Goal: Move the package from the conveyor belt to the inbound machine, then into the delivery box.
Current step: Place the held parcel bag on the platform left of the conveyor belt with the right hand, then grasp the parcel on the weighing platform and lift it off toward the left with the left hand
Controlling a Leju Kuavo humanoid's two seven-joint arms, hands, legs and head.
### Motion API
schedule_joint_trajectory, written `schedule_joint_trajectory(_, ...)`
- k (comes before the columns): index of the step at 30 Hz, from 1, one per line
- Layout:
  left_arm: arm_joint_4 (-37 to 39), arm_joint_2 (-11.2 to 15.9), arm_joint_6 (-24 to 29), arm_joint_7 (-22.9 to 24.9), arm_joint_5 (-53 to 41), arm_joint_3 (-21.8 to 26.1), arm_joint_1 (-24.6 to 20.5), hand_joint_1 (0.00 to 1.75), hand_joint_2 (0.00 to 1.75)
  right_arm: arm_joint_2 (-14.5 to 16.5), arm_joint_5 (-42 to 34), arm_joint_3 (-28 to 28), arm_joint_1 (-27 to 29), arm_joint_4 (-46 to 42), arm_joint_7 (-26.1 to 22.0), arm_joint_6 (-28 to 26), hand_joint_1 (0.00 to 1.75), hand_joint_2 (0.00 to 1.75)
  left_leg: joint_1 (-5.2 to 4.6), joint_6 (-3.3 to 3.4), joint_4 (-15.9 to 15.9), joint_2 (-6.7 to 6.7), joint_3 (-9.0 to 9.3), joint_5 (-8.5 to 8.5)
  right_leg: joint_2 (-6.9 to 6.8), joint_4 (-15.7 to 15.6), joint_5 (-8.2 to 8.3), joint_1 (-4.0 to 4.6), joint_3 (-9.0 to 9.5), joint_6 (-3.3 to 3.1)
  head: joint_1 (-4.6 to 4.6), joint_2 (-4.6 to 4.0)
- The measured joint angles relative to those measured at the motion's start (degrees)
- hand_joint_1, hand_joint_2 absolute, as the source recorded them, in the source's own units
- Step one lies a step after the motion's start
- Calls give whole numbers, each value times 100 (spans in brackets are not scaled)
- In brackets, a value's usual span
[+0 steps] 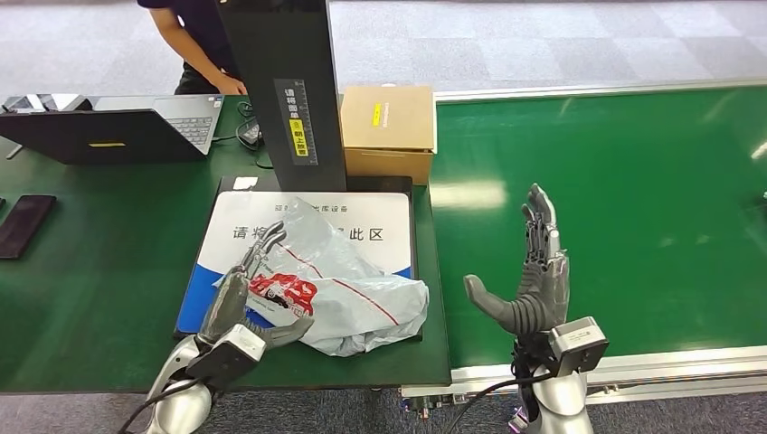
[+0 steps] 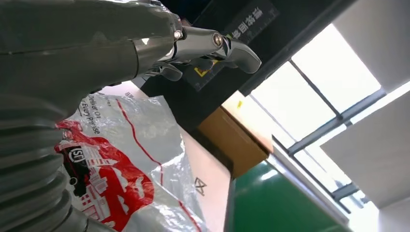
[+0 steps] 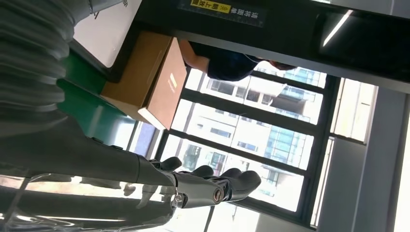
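Left hand [image 1: 246, 294], low and left of centre in the head view, holds its spread grey fingers above the crinkled grey plastic mailer bag with red print [image 1: 348, 294], without closing on it. That glossy, wrinkled bag lies slumped on the flat white-and-blue scanning pad of the inbound machine [image 1: 362, 217], below its black upright column [image 1: 285, 90] and a plain brown cardboard box [image 1: 389, 127]. Right hand [image 1: 534, 271] stands upright, fingers splayed and holding nothing, above the smooth green conveyor belt [image 1: 633, 208].
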Motion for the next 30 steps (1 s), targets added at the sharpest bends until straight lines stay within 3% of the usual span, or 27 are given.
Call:
schedule_joint_trajectory(7,19,465,-451,134,-298,-196,-168,0,175,2,19,-106,89,-19,30,35,0,175,0,0,0,0,-2,0,0,0,0,-1,-2,0,0,0)
schedule_joint_trajectory(12,329,689,-604,341,-425,-367,-538,0,175,2,23,-114,112,10,31,29,0,175,0,1,0,0,-2,0,0,0,0,-1,-1,0,0,0)
schedule_joint_trajectory(21,1569,780,-646,384,-414,-588,-1362,0,175,2,6,-112,219,32,57,-89,0,175,0,0,1,-1,-1,3,-1,0,2,-1,0,-1,-1,0)
schedule_joint_trajectory(30,3369,876,-550,304,-307,-915,-2323,0,175,-58,-131,-110,311,139,-160,-211,0,175,0,-3,1,-1,-2,5,-2,1,3,-1,0,-1,0,0)
